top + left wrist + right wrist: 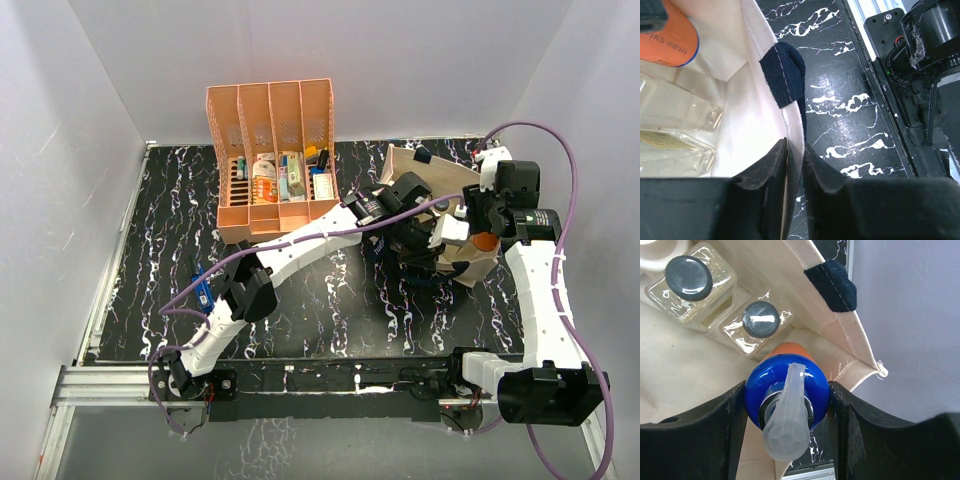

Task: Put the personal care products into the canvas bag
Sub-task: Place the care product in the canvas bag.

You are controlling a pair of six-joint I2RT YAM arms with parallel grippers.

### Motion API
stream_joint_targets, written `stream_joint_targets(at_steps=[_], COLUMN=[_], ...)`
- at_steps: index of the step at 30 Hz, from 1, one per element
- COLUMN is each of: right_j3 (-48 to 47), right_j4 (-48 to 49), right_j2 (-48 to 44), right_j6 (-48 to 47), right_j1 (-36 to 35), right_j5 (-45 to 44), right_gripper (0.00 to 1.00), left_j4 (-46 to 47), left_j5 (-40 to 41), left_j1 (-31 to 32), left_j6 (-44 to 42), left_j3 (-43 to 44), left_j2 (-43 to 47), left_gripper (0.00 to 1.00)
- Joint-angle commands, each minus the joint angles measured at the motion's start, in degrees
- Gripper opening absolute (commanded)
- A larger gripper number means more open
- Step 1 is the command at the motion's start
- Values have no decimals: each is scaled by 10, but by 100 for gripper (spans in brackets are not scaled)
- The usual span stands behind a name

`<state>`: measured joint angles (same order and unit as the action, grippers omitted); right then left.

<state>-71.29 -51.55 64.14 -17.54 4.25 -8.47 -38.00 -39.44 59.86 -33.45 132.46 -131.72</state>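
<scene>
Near left on the desk (330, 310), one small blue bottle (201, 286) lies half hidden by the left arm, well apart from the canvas bag (425, 170). At the bag, the left tool (795, 150) is pinched narrow on the canvas wall below one navy strap (785, 75). The right tool (787, 392) clamps the blue cap of one orange-brown bottle (790, 351) at the open mouth, with a clear bottle (692, 287) and a second clear bottle (757, 325) inside. Far back stands one orange four-slot file rack (270, 120), stuffed with small items.

Black worktop with white marble veining (160, 230), plain white left wall (60, 150), far wall (400, 60), right wall (600, 110), aluminium rail (110, 385) along the near edge, soft even light
</scene>
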Motion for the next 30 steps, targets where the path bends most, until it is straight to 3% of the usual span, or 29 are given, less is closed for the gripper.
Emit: stream_joint_targets(at_steps=[1,6,30], right_j3=[3,8,15], right_j4=[78,75,53], right_j2=[-8,-13,22], right_j6=[9,17,79], right_j1=[4,3,33], right_j5=[-39,-46,-46], right_gripper=[8,8,8], left_j4=[-9,-8,12], left_j5=[-16,-11,-1], left_j1=[8,11,18], left_j6=[-10,-11,5], left_j3=[18,20,29], left_j2=[14,13,7], left_gripper=[13,0,0])
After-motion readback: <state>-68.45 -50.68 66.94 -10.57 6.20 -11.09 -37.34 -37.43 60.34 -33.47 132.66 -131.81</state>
